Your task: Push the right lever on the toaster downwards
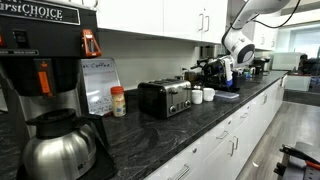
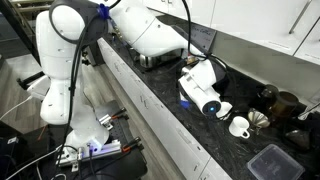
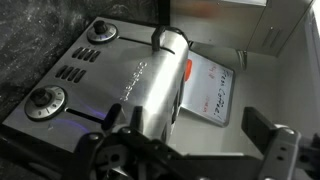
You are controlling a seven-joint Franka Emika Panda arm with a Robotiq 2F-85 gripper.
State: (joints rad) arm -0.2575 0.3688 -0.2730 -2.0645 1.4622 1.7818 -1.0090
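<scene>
Hovering in front of the toaster (image 3: 110,90), your gripper (image 3: 185,150) stands wide and empty; it touches nothing; judging by that, the whole downward push lies ahead.

Exterior views share the counter (image 1: 185,135) — wrist close to toaster (image 3: 80,75)

The toaster (image 1: 165,98), a low, wide box with a black body and a shiny brushed-steel face, stands upright on the dark speckled countertop (image 1: 200,130) close to the wall, and the wrist view shows two round knobs (image 3: 42,100) and short slots on its steel.
</scene>
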